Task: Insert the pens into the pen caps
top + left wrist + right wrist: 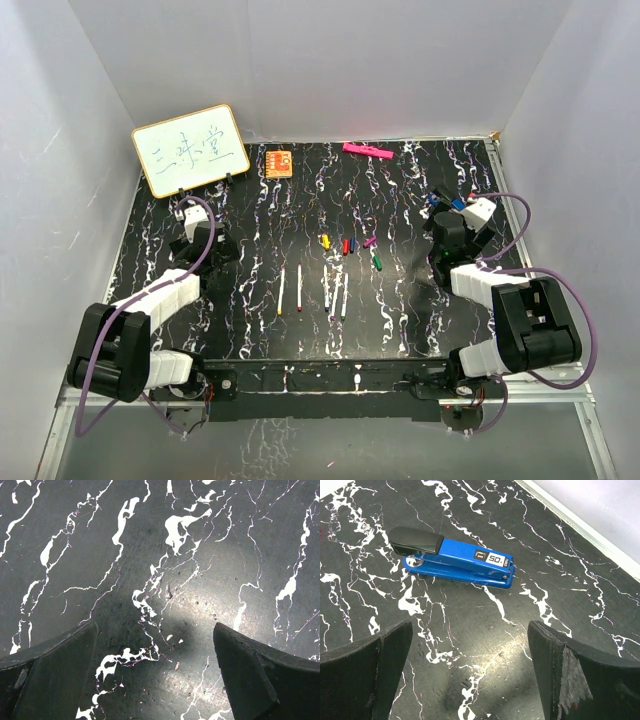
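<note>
None of the task looked done; all five pens (299,288) lay bare on the counter (400,310), side by side, and the five caps (346,246) lay loose in a small scatter just beyond them, none on a pen; every pairing was left to do, by my reading.

The left claw (155,645) stood wide open with nothing between its fingers, only marbled counter under it; the pens lay well off to its right and nearer the arm bases, the caps to its right. The right claw (470,645) was likewise fully spread and held nothing; the caps lay to its left, the pens further left and nearer the bases; neither claw was close to any of them.

Just ahead of the right claw lay a blue stapler (455,560) whose white label read "50"; the smaller print beside it was too fine to read. Beyond the left claw stood a whiteboard (190,150) with three handwritten blue characters that I could not read surely; an orange block (279,162) and a pink marker (367,151) lay at the far edge, any print on them illegible.
</note>
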